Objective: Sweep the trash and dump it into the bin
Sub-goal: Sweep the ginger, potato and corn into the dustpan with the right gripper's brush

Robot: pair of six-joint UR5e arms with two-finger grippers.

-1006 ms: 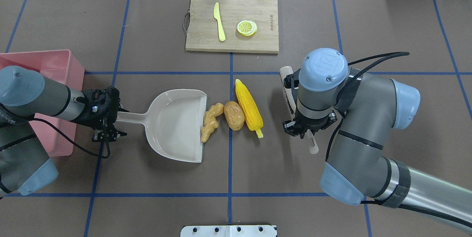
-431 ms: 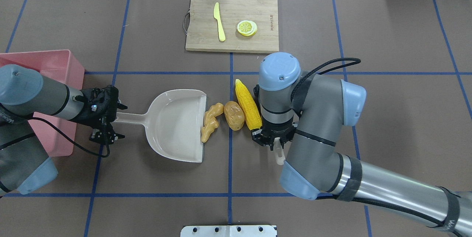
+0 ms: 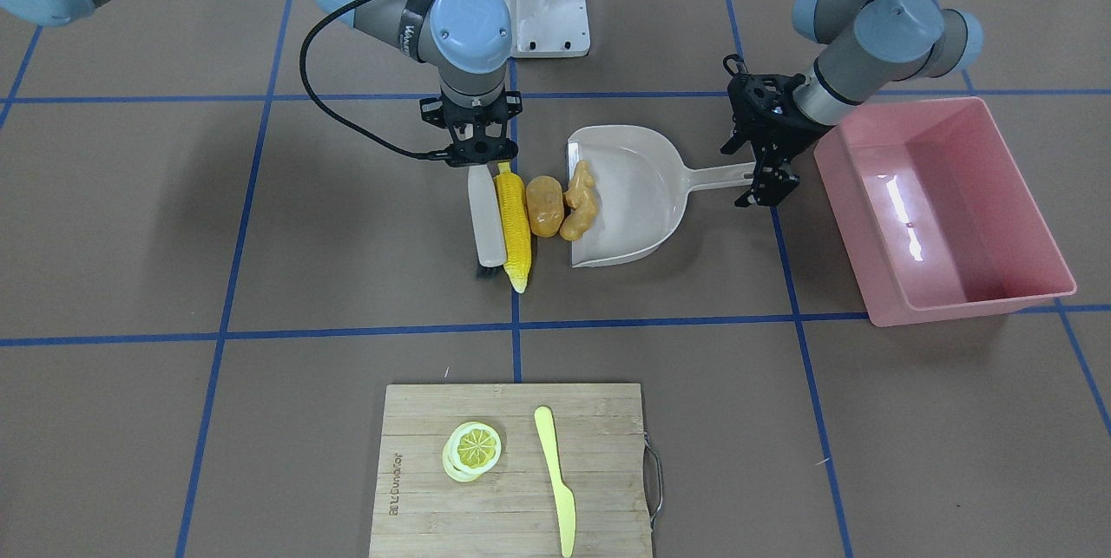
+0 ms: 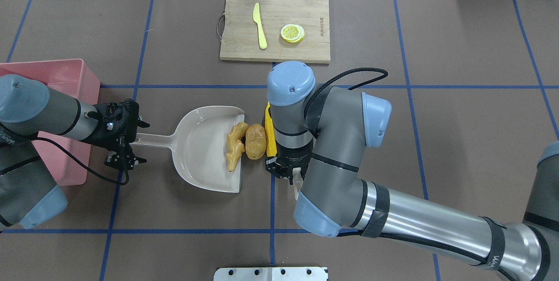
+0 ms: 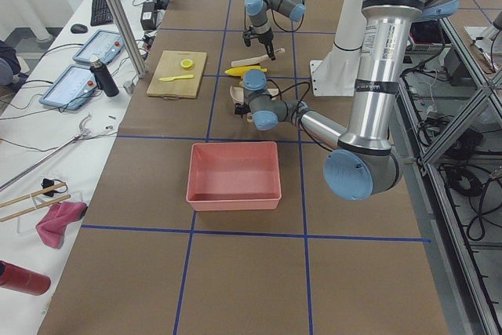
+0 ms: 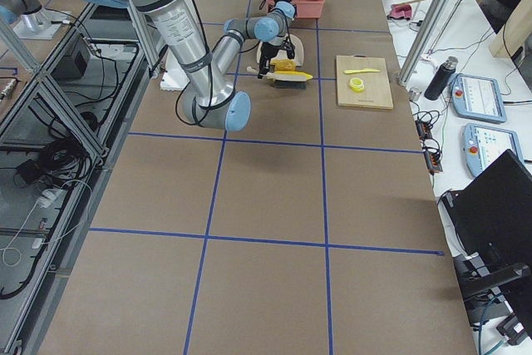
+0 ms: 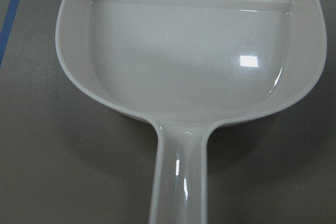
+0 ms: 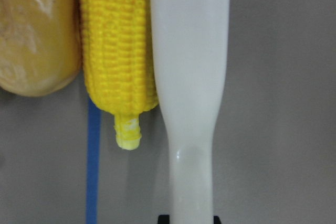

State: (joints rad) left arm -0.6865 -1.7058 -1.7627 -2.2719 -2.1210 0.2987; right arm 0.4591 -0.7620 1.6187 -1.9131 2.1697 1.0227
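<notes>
The ginger root (image 4: 234,152) lies just inside the beige dustpan (image 4: 201,150), at its lip. The potato (image 4: 255,142) sits at the lip, touching the ginger. The corn cob (image 3: 514,228) lies pressed against the potato, with a white brush (image 3: 485,219) flat against its other side. My right gripper (image 4: 284,168) is shut on the brush handle. My left gripper (image 4: 130,140) is open around the dustpan handle. The pink bin (image 3: 955,228) stands empty beyond the left gripper. The right wrist view shows the brush (image 8: 189,51), corn (image 8: 118,51) and potato (image 8: 37,35) side by side.
A wooden cutting board (image 4: 305,49) at the far side holds a pale yellow knife (image 4: 260,25) and a lemon slice (image 4: 292,33). My right arm stretches over the table's middle and hides most of the corn in the overhead view.
My right arm has swept left with the brush, pushing the corn, potato and ginger toward the dustpan; the ginger has slid over its lip. The left gripper and dustpan have barely moved.
</notes>
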